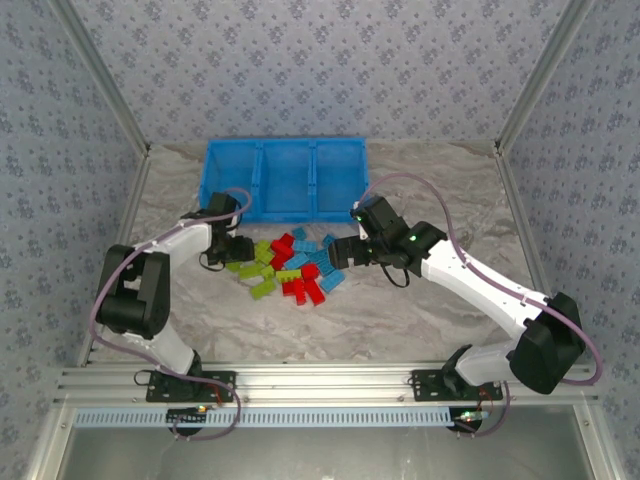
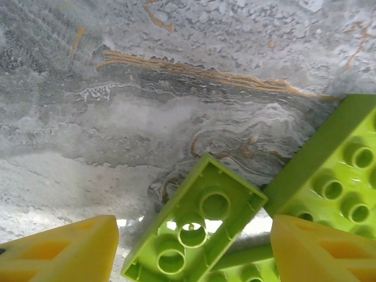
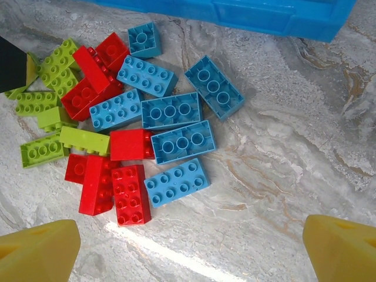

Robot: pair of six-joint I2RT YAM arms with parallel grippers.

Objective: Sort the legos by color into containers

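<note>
The legos (image 1: 290, 268) lie in a mixed pile of lime green, red and light blue bricks in front of the blue containers (image 1: 285, 145). My left gripper (image 1: 236, 248) is at the pile's left edge. Its yellow fingers (image 2: 59, 252) stand apart on either side of a lime green brick (image 2: 197, 200) that lies underside up and tilted on other green bricks (image 2: 335, 176). My right gripper (image 1: 336, 252) hovers at the pile's right edge, wide open (image 3: 188, 252) over bare table. A light blue brick (image 3: 176, 182) and a red brick (image 3: 130, 194) lie just ahead of it.
The bin's front wall (image 3: 235, 12) runs along the top of the right wrist view. The left gripper's dark body (image 3: 13, 64) shows at that view's left edge. Patterned walls and metal posts (image 1: 100, 70) enclose the marbled table (image 1: 430, 200). An aluminium rail (image 1: 320, 380) crosses the near edge.
</note>
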